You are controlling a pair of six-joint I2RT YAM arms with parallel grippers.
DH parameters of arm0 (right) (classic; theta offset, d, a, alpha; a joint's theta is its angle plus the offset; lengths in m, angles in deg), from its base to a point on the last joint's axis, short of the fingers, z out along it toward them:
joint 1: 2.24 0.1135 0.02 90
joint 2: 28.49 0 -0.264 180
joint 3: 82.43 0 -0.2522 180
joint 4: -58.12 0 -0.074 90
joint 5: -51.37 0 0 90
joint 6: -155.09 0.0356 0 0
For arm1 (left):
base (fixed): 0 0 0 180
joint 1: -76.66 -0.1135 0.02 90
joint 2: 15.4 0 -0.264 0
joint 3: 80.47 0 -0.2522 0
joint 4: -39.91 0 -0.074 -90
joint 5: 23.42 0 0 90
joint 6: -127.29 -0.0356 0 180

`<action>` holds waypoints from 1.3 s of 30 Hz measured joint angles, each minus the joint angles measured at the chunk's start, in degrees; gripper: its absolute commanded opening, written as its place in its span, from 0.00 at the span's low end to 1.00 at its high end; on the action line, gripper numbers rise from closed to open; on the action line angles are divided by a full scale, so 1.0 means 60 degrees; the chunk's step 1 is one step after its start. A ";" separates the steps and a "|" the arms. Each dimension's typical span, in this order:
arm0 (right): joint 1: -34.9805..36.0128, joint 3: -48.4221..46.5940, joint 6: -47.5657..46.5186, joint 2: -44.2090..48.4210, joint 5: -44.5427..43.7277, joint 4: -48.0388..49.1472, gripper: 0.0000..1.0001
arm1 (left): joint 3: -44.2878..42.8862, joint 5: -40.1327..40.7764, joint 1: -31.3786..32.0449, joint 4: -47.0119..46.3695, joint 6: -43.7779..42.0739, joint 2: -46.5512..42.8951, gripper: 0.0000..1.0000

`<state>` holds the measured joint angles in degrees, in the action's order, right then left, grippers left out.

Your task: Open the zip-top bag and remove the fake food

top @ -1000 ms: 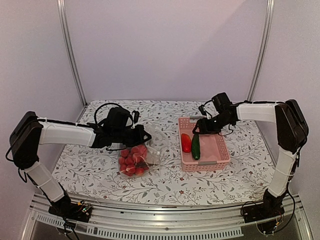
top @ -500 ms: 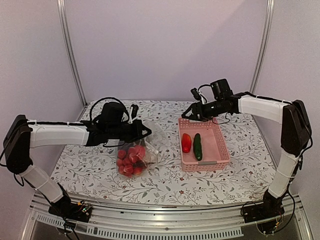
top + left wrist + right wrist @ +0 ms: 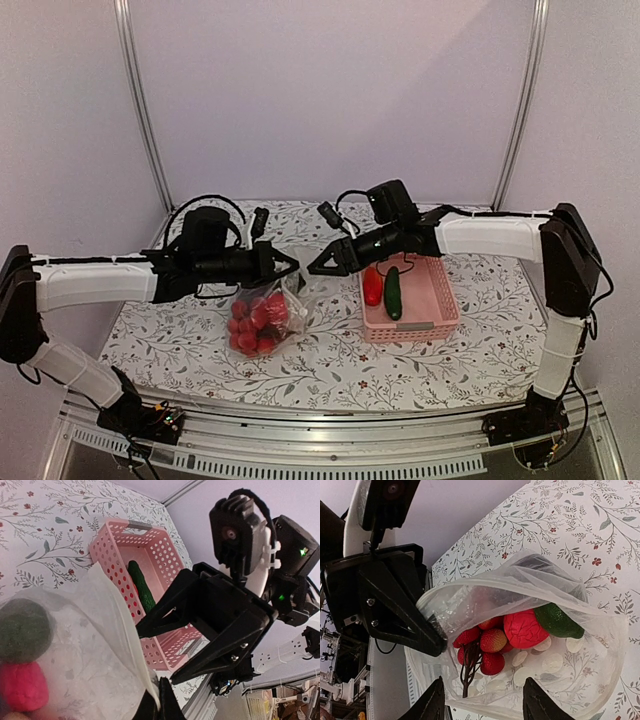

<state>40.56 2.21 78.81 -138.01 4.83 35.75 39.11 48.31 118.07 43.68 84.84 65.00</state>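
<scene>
Above the middle of the counter [image 3: 330, 370], top view: zip-top bag [image 3: 262, 316], clear crinkled film, held at its rim by the left gripper [image 3: 291, 266], clamped shut on it. The right gripper [image 3: 318, 266], fingers apart, lies just right of that rim and is the arm nearer the free lip. Pink slotted basket [image 3: 425, 290], toward the right edge, carries a red piece [image 3: 372, 286] and a cucumber [image 3: 393, 293]. Left wrist view: the bag mouth faces the spread fingers. Right wrist view: the mouth gapes straight ahead, with glossy fake food [image 3: 492, 645] inside: berry cluster, red lump [image 3: 525, 628], avocado [image 3: 559, 622].

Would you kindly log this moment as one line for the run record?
left gripper: shut on bag rim | right gripper: open, facing bag mouth | basket: cucumber, red piece
</scene>
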 measured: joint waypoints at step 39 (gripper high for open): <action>0.2273 0.1861 -0.4619 -0.0146 -0.6739 0.3512 0.68 | 0.0637 -0.2608 -0.0350 0.0222 0.0510 -0.1566 0.00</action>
<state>54.20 13.38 51.09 -138.88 -35.60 56.82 42.94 32.66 115.97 45.01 87.90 55.60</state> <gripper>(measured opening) 0.715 0.003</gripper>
